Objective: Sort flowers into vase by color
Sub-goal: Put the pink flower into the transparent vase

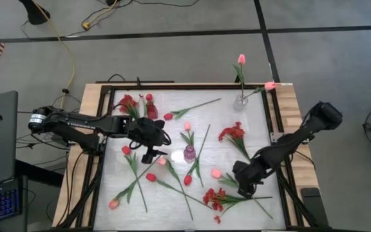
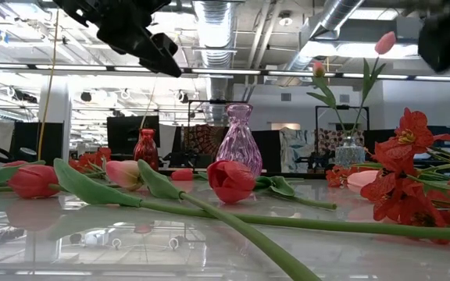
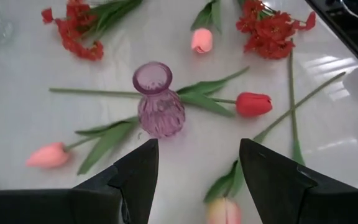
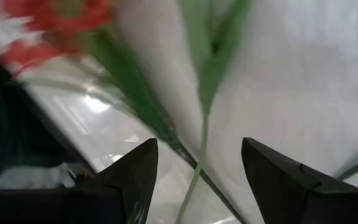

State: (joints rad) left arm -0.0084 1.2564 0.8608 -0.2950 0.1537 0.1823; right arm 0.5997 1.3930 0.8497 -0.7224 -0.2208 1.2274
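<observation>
While pink and red tulips lie scattered on the bench [image 1: 250, 129] around the purple vase [image 1: 189, 153], two pink tulips [image 1: 241, 59] stand in the clear vase [image 1: 240, 101]. Left gripper [image 1: 152, 153] hovers beside the purple vase, fingers spread, empty. Right gripper [image 1: 243, 187] hangs over a green stem [image 4: 199, 155], fingers spread.

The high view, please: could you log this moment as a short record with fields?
left gripper: open, empty, above the table beside the purple vase
right gripper: open, empty, low over a green stem near a red blossom bunch
purple vase: upright, mid-table, empty
clear vase: far side, holds two pink tulips
red vase: far left, upright
loose flowers: pink and red tulips lying flat around the vases
</observation>
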